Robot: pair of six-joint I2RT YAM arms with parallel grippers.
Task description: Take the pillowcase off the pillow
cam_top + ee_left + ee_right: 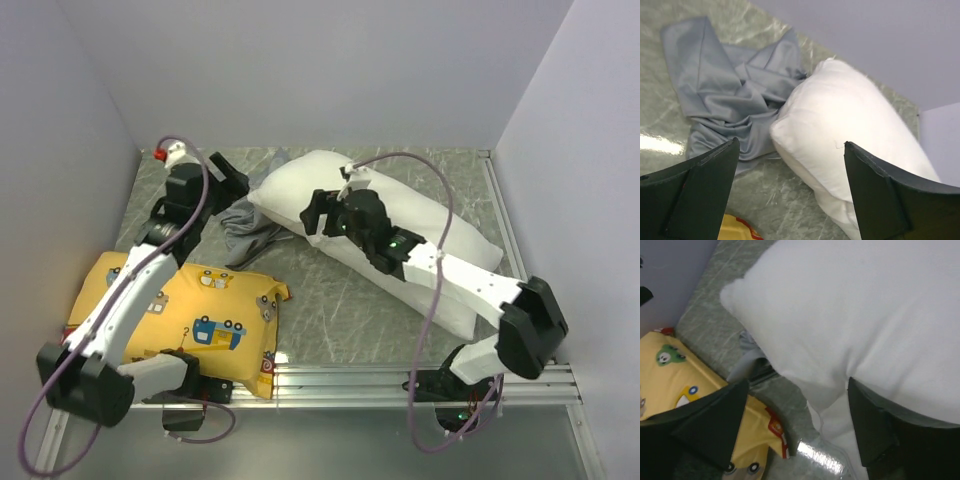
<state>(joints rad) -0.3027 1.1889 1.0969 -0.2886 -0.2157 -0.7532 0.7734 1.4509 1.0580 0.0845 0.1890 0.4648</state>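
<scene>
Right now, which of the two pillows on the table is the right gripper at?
The plain white pillow toward the back right, where the right gripper is. The other, the yellow cushion printed with cartoon vehicles, lies front left.

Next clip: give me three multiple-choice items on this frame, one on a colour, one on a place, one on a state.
1. The cushion at the near left is:
A white
B yellow
C grey

2. The pillowcase lies:
A crumpled on the table beside the pillow
B on the cushion
C pulled over the pillow

3. The left gripper is:
A shut on fabric
B shut, empty
C open

Answers:
1 B, yellow with vehicle prints.
2 A, the grey fabric sits bunched at the pillow's left end, and the pillow is bare white.
3 C, its fingers stand wide apart, gripping nothing.
</scene>
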